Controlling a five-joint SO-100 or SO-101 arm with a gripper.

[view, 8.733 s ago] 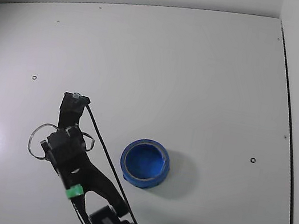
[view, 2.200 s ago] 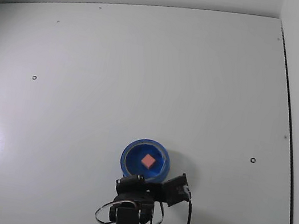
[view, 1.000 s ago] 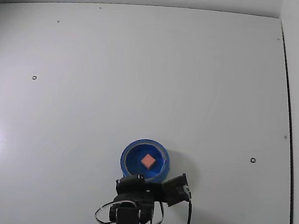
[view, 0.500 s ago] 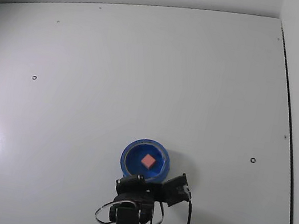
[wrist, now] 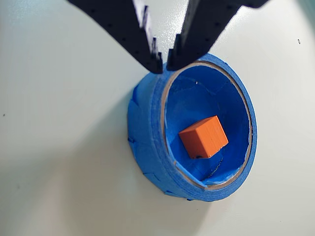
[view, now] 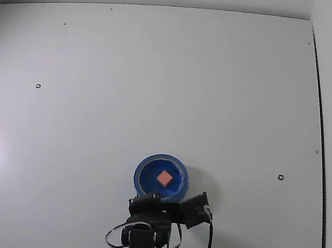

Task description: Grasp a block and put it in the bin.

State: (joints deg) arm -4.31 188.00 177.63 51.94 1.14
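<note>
The block (wrist: 204,137) is a small orange-red cube lying inside the bin (wrist: 147,128), a round blue container with a thin pale rim. In the fixed view the block (view: 164,178) shows as a pink-red square in the middle of the bin (view: 145,170). My gripper (wrist: 164,63) is black and hangs just above the bin's near rim. Its fingertips almost touch, with only a thin gap, and hold nothing. In the fixed view the gripper (view: 154,200) sits at the bin's lower edge.
The table (view: 162,72) is plain white with a few small dark marks. Its right edge (view: 318,138) runs along a pale wall. My arm's base and a black cable (view: 207,247) sit at the bottom of the fixed view.
</note>
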